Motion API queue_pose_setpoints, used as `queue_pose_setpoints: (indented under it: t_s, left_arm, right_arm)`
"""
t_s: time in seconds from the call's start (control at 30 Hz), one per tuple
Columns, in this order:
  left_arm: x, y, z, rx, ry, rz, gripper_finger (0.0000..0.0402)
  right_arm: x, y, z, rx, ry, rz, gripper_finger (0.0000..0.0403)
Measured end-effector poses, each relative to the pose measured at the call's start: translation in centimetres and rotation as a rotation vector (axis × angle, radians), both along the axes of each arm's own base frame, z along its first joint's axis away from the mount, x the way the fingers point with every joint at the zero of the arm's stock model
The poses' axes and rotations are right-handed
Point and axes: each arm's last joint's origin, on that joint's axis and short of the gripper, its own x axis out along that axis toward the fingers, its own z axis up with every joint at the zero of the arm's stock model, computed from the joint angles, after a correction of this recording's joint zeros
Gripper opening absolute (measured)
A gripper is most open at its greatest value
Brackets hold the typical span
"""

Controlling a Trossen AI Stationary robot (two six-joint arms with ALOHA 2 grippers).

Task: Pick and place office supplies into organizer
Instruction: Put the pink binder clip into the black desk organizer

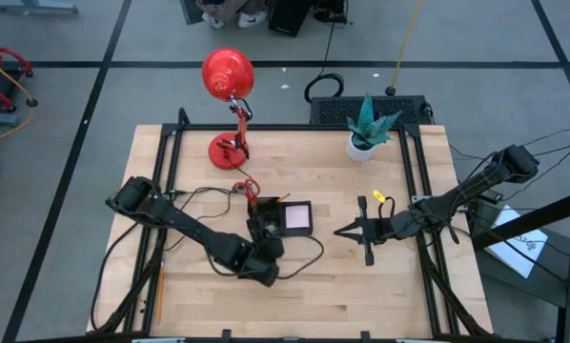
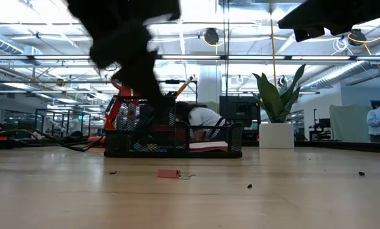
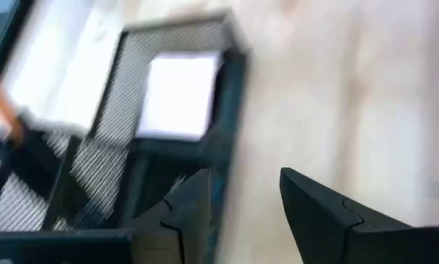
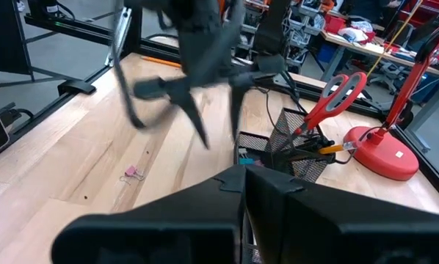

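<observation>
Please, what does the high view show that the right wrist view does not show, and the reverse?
Only the high view shows the white plant pot, the red lamp with its head, the pale sticky-note pad in the organizer, and the right gripper to the organizer's right. Only the right wrist view shows a small pink clip on the table. Both show the organizer, the red-handled scissors standing in it, the lamp's base and the left arm.

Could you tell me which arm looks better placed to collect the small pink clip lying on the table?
Probably the left: its open end effector hangs beside the organizer, nearer the pink clip. The right end effector, shut, sits farther off.
</observation>
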Motion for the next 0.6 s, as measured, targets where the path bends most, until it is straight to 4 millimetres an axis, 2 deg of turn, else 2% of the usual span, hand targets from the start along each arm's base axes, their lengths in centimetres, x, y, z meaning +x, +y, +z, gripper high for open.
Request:
queue_pose_setpoints:
  t_s: [0.1,0.2,0.33,0.43,0.6]
  left_arm:
    - [0.5,-1.3,1.1,-0.105,0.007,-0.108,0.0173]
    - [1.3,-2.8,1.3,-0.272,-0.055,-0.21,0.0172]
    - [1.4,-3.7,1.2,-0.314,-0.088,-0.25,0.0165]
    - [0.9,-4.5,1.2,-0.314,-0.084,-0.271,0.0134]
    - [0.2,-5.7,1.2,-0.286,-0.075,-0.316,0.0049]
  right_arm:
    - [0.0,0.0,0.0,-0.001,0.0,-0.001,0.0004]
    - [0.0,0.0,0.0,-0.003,-0.001,-0.001,0.0004]
    - [0.0,0.0,0.0,0.004,-0.002,-0.002,0.0004]
    - [0.0,0.0,0.0,0.014,-0.002,-0.004,0.0004]
    - [0.0,0.0,0.0,0.025,-0.004,-0.006,0.0004]
